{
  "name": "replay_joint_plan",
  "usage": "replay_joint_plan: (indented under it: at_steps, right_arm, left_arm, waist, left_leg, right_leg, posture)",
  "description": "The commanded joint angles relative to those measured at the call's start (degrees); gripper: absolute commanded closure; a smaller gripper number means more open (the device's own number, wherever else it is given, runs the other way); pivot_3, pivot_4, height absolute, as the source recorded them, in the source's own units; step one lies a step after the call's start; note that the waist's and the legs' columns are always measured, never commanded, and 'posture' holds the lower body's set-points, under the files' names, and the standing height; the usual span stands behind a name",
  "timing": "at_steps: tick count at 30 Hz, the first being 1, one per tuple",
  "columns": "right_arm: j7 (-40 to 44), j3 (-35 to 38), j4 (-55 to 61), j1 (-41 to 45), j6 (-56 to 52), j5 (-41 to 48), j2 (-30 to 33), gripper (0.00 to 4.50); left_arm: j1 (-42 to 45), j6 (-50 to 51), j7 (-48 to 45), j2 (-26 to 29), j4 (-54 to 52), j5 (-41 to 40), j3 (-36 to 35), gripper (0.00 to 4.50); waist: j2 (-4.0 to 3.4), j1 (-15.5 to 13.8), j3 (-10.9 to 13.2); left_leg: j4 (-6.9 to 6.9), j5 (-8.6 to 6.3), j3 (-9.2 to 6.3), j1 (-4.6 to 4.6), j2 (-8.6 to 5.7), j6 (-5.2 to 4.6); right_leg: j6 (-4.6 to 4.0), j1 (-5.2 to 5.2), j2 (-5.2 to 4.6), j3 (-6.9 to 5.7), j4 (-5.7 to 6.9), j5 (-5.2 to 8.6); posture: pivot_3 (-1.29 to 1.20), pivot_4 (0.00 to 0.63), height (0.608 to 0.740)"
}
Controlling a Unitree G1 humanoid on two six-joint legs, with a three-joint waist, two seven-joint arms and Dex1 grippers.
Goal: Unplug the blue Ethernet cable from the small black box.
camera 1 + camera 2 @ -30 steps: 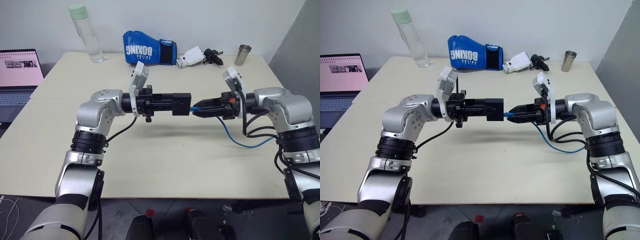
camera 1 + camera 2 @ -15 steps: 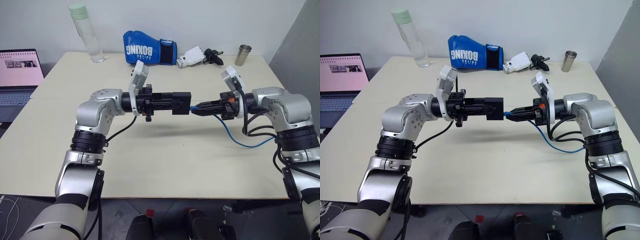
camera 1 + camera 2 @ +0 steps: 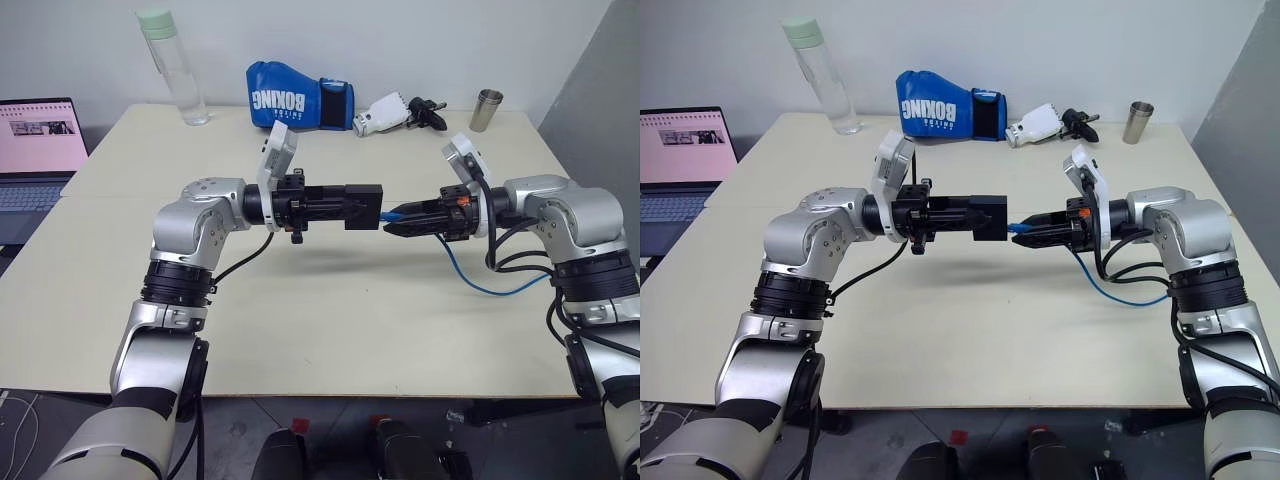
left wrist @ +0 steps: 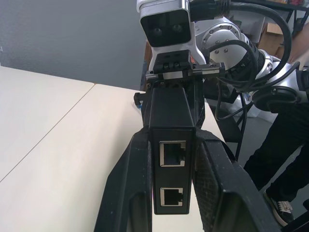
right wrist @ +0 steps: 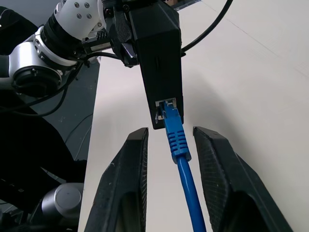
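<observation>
Jaws apart – blue Ethernet cable (image 5: 179, 145) between

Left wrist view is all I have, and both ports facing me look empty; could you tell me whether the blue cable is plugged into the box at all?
Observer: Yes, the blue Ethernet cable is plugged into the far edge of the small black box, opposite the face you see.
Operator: Thank you. Does the right gripper have hold of it?
Observer: Not yet. The right gripper is open, with its fingers on either side of the plug's boot and gaps showing.
Operator: And where does the rest of the cable run?
Observer: It droops from the plug toward the table, under the right arm.
</observation>
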State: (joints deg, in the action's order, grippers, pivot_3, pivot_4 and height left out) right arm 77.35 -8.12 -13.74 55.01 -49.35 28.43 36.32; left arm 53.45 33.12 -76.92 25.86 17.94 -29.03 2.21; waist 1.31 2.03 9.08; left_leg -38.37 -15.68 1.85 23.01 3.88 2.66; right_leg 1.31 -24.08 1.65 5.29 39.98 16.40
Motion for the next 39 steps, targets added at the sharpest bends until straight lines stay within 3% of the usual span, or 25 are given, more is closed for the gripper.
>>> replay_joint_plan:
  at_steps: [1,19,22,26,39]
  right_arm:
    - [-0.34,2.08,1.50,2.19,-0.29,1.50,-0.05,3.01]
    - [-0.94,2.20,0.62,2.58,-0.53,1.95,-0.27,3.01]
    - [-1.00,2.22,0.41,2.55,-0.39,1.85,-0.26,3.44]
    - [-0.87,2.06,0.03,2.57,0.41,1.41,-0.21,4.40]
    - [0.21,2.11,-0.54,2.94,0.00,1.25,1.22,4.44]
  left_arm:
    - [1.68,-0.81,-0.34,0.21,-1.22,-0.40,-0.36,3.71]
    - [1.35,-1.26,-0.33,0.15,-1.24,-0.13,-0.19,3.71]
    - [1.32,-1.30,-0.40,0.20,-1.22,-0.10,-0.19,3.71]
    - [1.35,-1.28,-0.50,0.23,-1.20,-0.11,-0.15,3.71]
    - [0.93,-0.77,-1.39,0.71,-1.81,-0.25,0.42,3.71]
  waist:
    - [0.00,0.00,0.00]
    - [0.00,-0.01,0.00]
    - [0.00,-0.01,0.00]
    - [0.00,-0.01,0.00]
    - [0.00,-0.01,0.00]
  left_leg:
    - [0.00,0.00,0.00,0.00,0.00,0.00]
    - [0.00,0.00,0.00,0.00,0.00,0.00]
    - [0.00,0.00,0.00,0.00,0.00,0.00]
    - [0.00,0.00,0.00,0.00,0.00,0.00]
    - [0.01,0.00,0.00,0.00,0.00,0.00]
  right_leg:
    - [0.00,0.00,0.00,0.00,0.00,0.00]
    - [0.00,0.00,0.00,0.00,0.00,0.00]
    - [0.00,0.00,0.00,0.00,0.00,0.00]
    - [0.00,0.00,0.00,0.00,0.00,0.00]
    - [0.00,0.00,0.00,0.00,0.00,0.00]
  posture:
    - [0.00,0.150,0.740]
    - [0.00,0.150,0.740]
    - [0.00,0.150,0.740]
    - [0.00,0.150,0.740]
    - [0.00,0.150,0.740]
